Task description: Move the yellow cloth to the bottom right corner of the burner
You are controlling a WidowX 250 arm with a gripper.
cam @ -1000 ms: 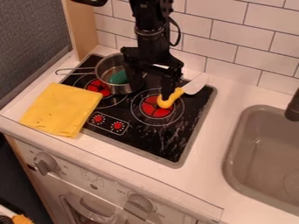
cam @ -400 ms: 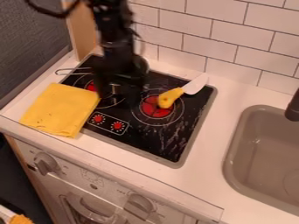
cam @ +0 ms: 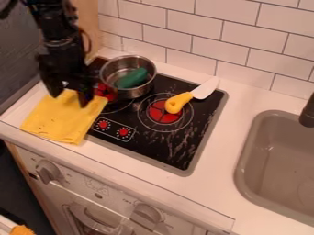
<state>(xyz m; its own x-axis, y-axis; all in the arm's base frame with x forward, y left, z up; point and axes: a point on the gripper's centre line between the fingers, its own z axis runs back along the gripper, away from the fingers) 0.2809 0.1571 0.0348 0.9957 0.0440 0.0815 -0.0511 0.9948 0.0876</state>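
- Black burner, set in the counter
- Sink, to its right
- Yellow cloth, across burner's left edge
- Gripper, fingers spread at cloth's far edge
- Pot beside cloth, green object inside
- Knife, handle on red ring

The flat yellow cloth looks soft and matt, with wrinkles. The round silver pot is shiny, smooth metal, and the long green thing in it looks smooth, like plastic. The toy knife with a yellow handle and white blade looks like smooth plastic too. The black square stove top is smooth and shiny, with pale streaks. The white counter is smooth. The white brick-shaped wall tiles look smooth and hard. The tan upright board looks like wood. The grey rounded sink is smooth and looks like plastic.
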